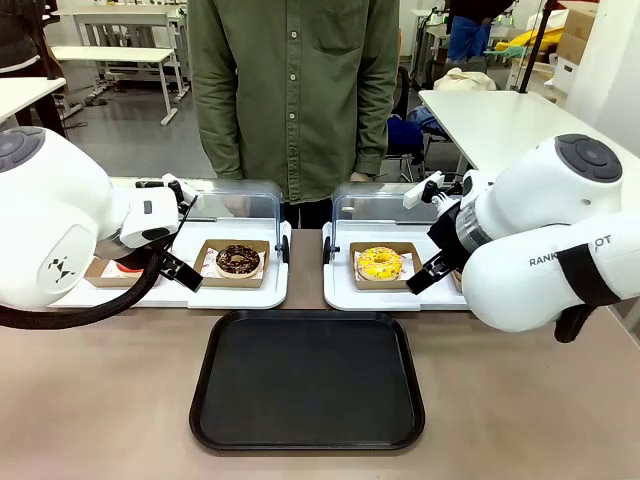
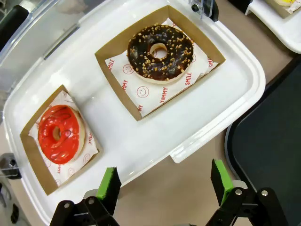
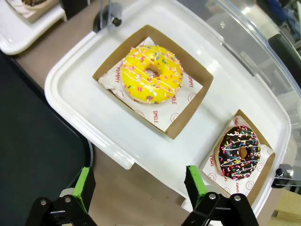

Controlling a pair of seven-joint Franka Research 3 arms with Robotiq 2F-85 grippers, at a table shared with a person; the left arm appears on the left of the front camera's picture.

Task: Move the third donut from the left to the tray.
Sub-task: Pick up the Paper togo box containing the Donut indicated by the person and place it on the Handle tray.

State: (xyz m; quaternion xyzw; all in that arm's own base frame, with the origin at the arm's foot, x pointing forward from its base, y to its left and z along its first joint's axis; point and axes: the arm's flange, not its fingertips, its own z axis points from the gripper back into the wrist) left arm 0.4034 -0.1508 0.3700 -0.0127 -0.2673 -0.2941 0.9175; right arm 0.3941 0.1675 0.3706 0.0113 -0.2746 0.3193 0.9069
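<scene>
- While the yellow donut [image 3: 151,74] sits in its box [image 3: 190,70], right gripper [image 3: 138,181] hangs wide open nearby, holding nothing.
- Left gripper [image 2: 164,176] gapes empty too, near the tray [image 1: 307,400].

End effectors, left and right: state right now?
Left end effector: open, holding nothing.
Right end effector: open, holding nothing.

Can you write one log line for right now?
yellow-iced ring donut: in brown cardboard holder | right claw: open, not touching it | left claw: open | black rectangular plastic tray: nearer robot
</scene>
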